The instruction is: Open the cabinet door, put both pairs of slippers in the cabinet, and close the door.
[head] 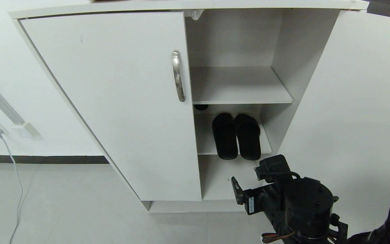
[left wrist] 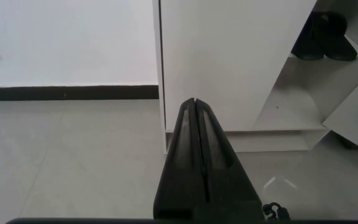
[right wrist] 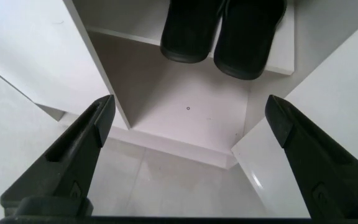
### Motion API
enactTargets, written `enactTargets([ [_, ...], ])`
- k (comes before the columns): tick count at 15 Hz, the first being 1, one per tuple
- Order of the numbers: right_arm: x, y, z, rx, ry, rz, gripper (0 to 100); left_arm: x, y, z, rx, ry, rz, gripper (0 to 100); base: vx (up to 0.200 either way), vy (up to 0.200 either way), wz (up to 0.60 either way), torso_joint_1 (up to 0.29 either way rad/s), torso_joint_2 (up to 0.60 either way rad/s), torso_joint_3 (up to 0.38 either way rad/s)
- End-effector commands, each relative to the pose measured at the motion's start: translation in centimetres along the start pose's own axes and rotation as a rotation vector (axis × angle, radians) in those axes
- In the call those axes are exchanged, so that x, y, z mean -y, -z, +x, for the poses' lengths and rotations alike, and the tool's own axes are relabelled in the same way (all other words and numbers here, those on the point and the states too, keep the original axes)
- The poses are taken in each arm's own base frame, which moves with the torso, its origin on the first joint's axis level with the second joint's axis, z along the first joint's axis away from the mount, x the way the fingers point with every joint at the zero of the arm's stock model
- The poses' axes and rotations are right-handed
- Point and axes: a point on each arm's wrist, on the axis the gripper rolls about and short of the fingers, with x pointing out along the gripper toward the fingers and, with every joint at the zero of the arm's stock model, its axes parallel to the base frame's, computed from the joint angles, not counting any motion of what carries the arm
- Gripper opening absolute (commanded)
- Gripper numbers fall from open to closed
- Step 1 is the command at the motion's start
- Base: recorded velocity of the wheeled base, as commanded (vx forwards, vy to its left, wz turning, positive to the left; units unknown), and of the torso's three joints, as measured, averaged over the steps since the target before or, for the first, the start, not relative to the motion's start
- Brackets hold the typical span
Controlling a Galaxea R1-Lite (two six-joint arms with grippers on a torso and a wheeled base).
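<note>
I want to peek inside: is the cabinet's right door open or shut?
Open. The right door is swung wide, and the black slippers inside show.

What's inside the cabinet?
One pair of black slippers sits side by side on the middle shelf. The shut left door hides the other half, and most of a small dark thing behind them.

The head view looks forward and down at the cabinet (head: 113, 101) front from near. The left wrist view faces its base from low and farther back, the right wrist view from close; all three share the slippers (head: 236, 136).
</note>
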Motion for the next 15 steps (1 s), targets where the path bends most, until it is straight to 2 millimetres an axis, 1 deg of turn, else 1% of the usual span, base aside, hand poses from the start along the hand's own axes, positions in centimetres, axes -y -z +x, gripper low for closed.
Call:
enactTargets([
  [1, -0.01, 0.07, 0.01, -0.002, 0.000, -0.002, 100, 0.00, 0.00, 0.01, -0.002, 0.000, 0.000, 0, 0.000, 0.000, 0.00, 0.000, 0.00, 0.000],
  [3, 0.00, 0.03, -0.01, -0.001, -0.001, -0.001, 100, 0.01, 0.01, 0.01, -0.003, 0.003, 0.002, 0, 0.000, 0.000, 0.00, 0.001, 0.00, 0.065],
  [9, 0.07, 0.09, -0.02, -0.003, 0.000, 0.001, 100, 0.00, 0.00, 0.01, -0.002, 0.001, 0.000, 0, 0.000, 0.000, 0.00, 0.003, 0.00, 0.194],
  [11, 0.41, 0.17, 0.37, -0.008, 0.014, 0.023, 100, 0.00, 0.00, 0.01, -0.002, 0.001, 0.002, 0, 0.000, 0.000, 0.00, 0.000, 0.00, 0.161],
  [15, 0.52, 0.31, 0.45, -0.012, 0.015, 0.024, 100, 0.00, 0.00, 0.01, -0.002, 0.000, 0.000, 0, 0.000, 0.000, 0.00, -0.003, 0.00, 0.013],
])
